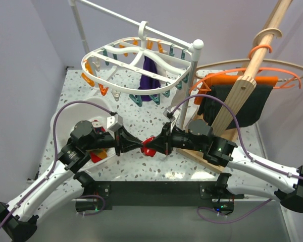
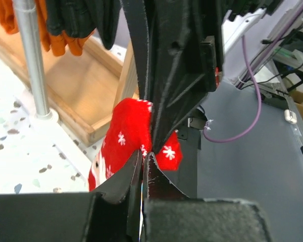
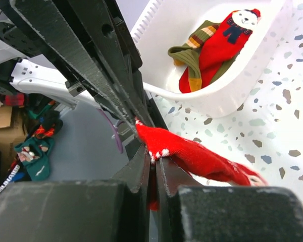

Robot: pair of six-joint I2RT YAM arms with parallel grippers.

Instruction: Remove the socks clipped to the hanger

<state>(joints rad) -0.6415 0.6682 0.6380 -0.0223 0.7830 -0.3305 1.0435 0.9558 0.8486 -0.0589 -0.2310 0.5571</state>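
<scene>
The left hand [image 1: 137, 146] and the right hand [image 1: 159, 145] are both clenched on one red snowflake sock [image 1: 149, 149], meeting tip to tip above the worktop [image 1: 136, 118]. If both pull, the sock could stretch or slip free. If both let go, it would likely drop short of the white basket [image 3: 232, 96] at 9 o'clock, which holds a red sock [image 3: 217, 43] and a striped sock [image 3: 192, 55]. At 12 o'clock the hanger [image 1: 141, 54] has a purple sock [image 1: 150, 75] clipped.

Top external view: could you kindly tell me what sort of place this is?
Likely a robotics lab's laundry test bench: clip hanger on a rail, white basket holding socks, speckled tabletop.
</scene>
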